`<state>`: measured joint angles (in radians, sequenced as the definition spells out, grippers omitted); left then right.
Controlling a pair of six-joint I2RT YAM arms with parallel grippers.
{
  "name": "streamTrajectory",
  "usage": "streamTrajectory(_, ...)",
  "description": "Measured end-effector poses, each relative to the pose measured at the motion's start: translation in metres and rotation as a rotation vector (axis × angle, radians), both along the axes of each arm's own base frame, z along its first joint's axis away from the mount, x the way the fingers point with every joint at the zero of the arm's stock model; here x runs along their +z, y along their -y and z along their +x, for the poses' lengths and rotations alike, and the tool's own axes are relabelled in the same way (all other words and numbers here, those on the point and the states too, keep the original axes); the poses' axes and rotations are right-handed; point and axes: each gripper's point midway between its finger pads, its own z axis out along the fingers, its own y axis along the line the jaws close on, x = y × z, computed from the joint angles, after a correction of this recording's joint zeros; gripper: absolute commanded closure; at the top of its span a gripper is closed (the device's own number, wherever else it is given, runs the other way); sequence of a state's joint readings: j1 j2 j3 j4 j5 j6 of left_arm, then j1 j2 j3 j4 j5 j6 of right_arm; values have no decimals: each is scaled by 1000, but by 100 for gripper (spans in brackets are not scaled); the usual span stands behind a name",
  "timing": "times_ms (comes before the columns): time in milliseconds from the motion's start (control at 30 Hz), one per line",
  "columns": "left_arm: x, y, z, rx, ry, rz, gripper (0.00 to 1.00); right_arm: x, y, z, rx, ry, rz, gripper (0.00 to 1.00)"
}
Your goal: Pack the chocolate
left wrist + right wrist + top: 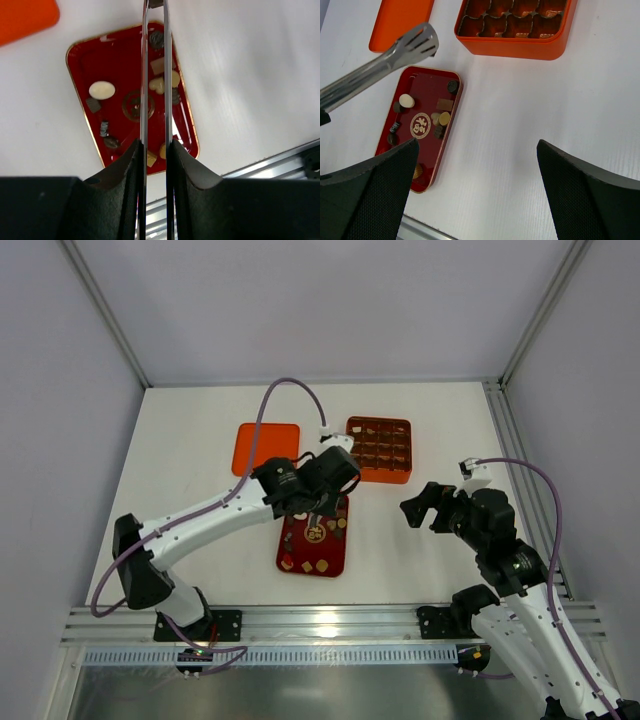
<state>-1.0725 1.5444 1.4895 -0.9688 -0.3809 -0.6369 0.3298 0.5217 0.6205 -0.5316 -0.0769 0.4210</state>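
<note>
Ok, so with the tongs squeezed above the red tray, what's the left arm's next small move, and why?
Probably carry the tongs over the cells of the orange box. The left gripper squeezes them nearly shut, tips high beyond the far end of the red tray, with something dark perhaps pinched there, though I can't confirm it. More chocolates lie on the tray.

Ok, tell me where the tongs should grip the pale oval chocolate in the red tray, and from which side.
Come straight down from above: the pale oval chocolate lies flat in the red tray. Likely best to pinch with the tongs across its narrow width, minding the dark square piece close beside it.
</note>
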Motion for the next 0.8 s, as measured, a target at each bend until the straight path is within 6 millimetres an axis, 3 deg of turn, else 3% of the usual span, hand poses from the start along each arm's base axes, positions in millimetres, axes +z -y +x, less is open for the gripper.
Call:
streamTrajectory(133,31,27,24,-16,69,-59,85,0,1,0,-3,0,-2,0)
streamTrajectory(233,35,49,45,-29,104,-76,85,1,2,0,-8,-2,-5,0)
streamTrajectory(567,2,122,132,-63,170,-104,87,30,11,-9,-38,64,6,0)
streamTrajectory(800,-25,146,164,-76,166,-111,86,42,16,-16,-52,84,6,0)
